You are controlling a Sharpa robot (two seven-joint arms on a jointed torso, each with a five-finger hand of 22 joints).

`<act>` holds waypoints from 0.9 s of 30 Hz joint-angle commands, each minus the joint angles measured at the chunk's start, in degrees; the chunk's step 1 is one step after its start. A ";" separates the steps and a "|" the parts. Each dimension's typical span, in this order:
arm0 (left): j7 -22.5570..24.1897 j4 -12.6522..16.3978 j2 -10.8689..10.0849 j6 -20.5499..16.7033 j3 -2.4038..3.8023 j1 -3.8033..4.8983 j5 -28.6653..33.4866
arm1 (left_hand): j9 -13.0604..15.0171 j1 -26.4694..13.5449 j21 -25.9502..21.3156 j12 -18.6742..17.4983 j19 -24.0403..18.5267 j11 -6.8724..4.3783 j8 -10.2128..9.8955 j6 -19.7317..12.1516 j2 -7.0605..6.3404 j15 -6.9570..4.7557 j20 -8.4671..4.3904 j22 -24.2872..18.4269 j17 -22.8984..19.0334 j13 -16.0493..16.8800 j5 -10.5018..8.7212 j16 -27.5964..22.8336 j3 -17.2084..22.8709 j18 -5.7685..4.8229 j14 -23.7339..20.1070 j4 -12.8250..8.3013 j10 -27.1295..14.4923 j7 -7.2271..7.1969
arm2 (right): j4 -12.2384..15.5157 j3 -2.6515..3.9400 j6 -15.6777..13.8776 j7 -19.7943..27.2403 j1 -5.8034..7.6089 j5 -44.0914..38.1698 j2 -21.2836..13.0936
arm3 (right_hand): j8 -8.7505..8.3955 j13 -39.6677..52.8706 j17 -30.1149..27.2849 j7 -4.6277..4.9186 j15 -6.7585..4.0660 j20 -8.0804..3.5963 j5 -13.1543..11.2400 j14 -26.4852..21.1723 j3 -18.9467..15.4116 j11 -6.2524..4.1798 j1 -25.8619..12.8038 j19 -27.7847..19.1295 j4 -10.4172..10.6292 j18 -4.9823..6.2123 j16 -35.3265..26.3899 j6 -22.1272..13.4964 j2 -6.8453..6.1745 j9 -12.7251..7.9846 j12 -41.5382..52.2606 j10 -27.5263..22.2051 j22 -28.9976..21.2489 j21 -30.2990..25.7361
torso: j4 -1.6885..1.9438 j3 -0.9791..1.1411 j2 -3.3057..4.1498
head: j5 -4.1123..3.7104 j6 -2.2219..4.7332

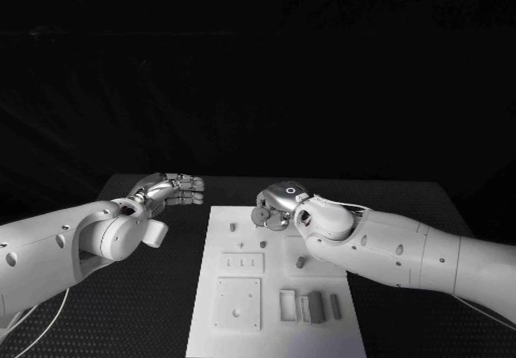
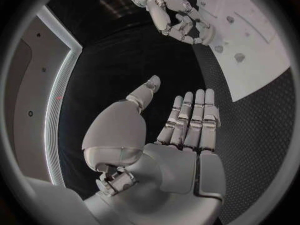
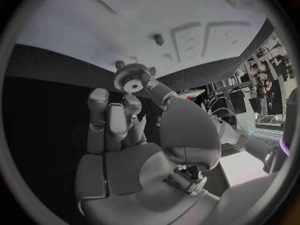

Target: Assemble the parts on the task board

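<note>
Black, finely dimpled table surface (image 1: 140,298), with dark background behind.

Item 1 — task board (image 1: 323,328): flat white rectangular plate, long axis running away from me, at the middle of the table. It carries a large square plate with small holes (image 1: 238,303), a smaller slotted panel (image 1: 243,262) above that, and a shallow rectangular recess (image 1: 288,305) holding nothing I can make out.

Item 2 — parts on the board: several short grey pegs (image 1: 302,262) standing upright, and narrow bar-shaped pieces (image 1: 316,306) lying side by side just beside the recess, long axes parallel to the board's long edge.

Item 3 — gear (image 3: 130,78): small toothed disc with a pale round hub, metallic look. Pinched at the tips of my right hand (image 1: 282,205), held over the far end of the board; in the right wrist view its flat face is turned toward the wrist. Whether it touches the board I cannot tell.

Item 4 — my left hand (image 1: 172,189): silver, segmented, holding nothing — fingers (image 2: 194,117) straight and close together, thumb apart, over the black table left of the board's far corner.
</note>
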 commanded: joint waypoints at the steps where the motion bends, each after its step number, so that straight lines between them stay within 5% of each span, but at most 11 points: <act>1: 0.49 0.16 0.35 0.67 0.06 0.08 -0.22 | -0.05 -0.13 -0.39 -0.33 0.00 0.05 -0.27 -0.03 0.48 0.25 0.39 0.06 0.09 -0.06 -0.23 -0.37 -0.37 1.09 -0.24 0.00 0.26 1.80 | -1.10 -0.07 0.70 -1.04 0.01 -1.01 1.31 | 0.21 -0.10 -0.06 0.94 0.00 -0.04 0.00 0.29 0.42 0.01 -0.30 0.20 0.00 3.56 -0.13 1.18 -0.41 0.01 0.23 0.44 0.64 -0.03 | -0.02 -0.06 0.01 | -0.09 0.09; 8: 0.49 -0.14 0.64 0.62 0.06 0.08 -0.21 | -0.06 -0.14 -0.39 -0.34 0.01 0.05 -0.27 -0.03 0.49 0.25 0.39 0.06 0.09 -0.07 -0.23 -0.38 -0.37 1.09 -0.24 0.01 0.25 1.81 | -3.05 -0.55 1.03 -0.63 -0.12 -1.03 3.42 | 0.18 -0.12 -0.10 0.94 0.00 -0.05 0.00 0.29 0.48 0.02 -0.31 0.21 0.00 3.56 -0.15 1.14 -0.49 0.01 0.24 0.45 0.64 -0.04 | 0.20 -0.03 -0.01 | -0.25 -0.05; 27: 0.47 -0.25 1.07 0.61 0.06 0.08 -0.21 | -0.07 -0.17 -0.42 -0.37 0.01 0.06 -0.30 -0.06 0.47 0.26 0.39 0.07 0.10 -0.08 -0.23 -0.40 -0.40 1.09 -0.24 0.01 0.22 1.82 | -7.93 -1.24 1.09 -0.40 -1.52 -0.84 7.00 | 0.10 -0.18 -0.28 0.96 0.00 -0.06 0.00 0.23 0.60 0.03 -0.38 0.24 0.04 3.56 -0.22 1.02 -0.58 0.00 0.24 0.45 0.62 -0.09 | -0.03 0.09 0.02 | 0.18 -0.20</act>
